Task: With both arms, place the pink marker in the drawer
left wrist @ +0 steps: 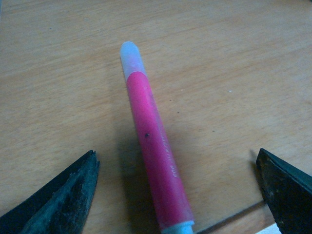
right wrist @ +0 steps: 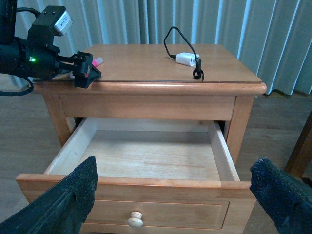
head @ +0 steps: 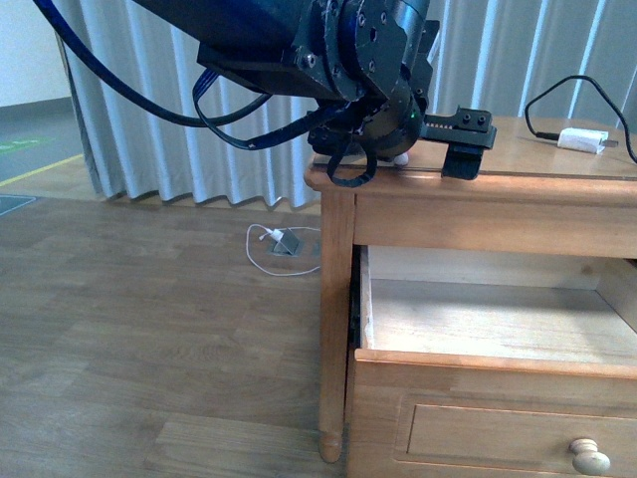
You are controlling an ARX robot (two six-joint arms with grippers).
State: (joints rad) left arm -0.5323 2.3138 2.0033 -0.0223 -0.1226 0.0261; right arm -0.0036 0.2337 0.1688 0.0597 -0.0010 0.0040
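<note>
Marker (left wrist: pixel 156 161), pink, slim, light and stiff, prone to roll, lies on the nightstand (right wrist: pixel 146 61) between my left gripper (left wrist: pixel 176 156) jaws, spread wide. I'd pinch mid-barrel. My right gripper (right wrist: pixel 174 168) gapes wide before the open drawer (right wrist: pixel 146 156).

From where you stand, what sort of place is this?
Likely a home bedroom: a honey-coloured wooden bedside table with its wide drawer open, pale pleated floor-length curtains, and brown wood-plank flooring.

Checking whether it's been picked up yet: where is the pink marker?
The pink marker lies flat on the nightstand top, near its left front corner in the front view, between the open jaws of the left gripper.
</note>
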